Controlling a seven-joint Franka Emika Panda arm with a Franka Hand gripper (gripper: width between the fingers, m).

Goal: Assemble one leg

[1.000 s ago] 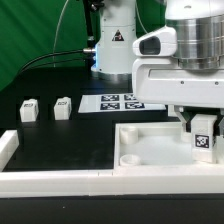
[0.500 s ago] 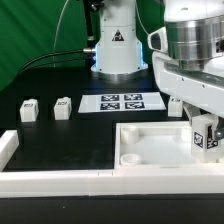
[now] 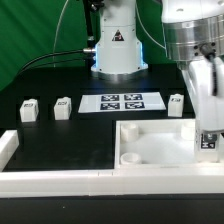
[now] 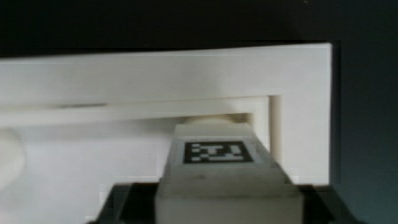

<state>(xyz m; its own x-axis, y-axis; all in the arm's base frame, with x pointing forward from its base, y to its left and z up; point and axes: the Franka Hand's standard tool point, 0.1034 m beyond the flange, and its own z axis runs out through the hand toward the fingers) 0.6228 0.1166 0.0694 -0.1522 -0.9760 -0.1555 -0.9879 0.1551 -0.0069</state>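
Observation:
My gripper (image 3: 208,130) is shut on a leg (image 3: 208,143), a small white block with a black-and-white tag. It holds the leg upright in the large white tray-like piece (image 3: 150,150), at the corner on the exterior view's right. In the wrist view the leg (image 4: 222,150) reaches from between my dark fingers (image 4: 128,205) into the tray's corner recess (image 4: 267,105). Three more legs stand on the black table: two (image 3: 28,110) (image 3: 63,107) on the exterior view's left and one (image 3: 176,103) behind the tray on the right.
The marker board (image 3: 122,101) lies flat behind the tray. The robot base (image 3: 117,45) stands at the back. A white rail (image 3: 60,180) runs along the table's front edge, with a white block (image 3: 6,148) at its left end.
My gripper has turned in place with the leg, at the tray's right corner. The leg behind the tray now shows.

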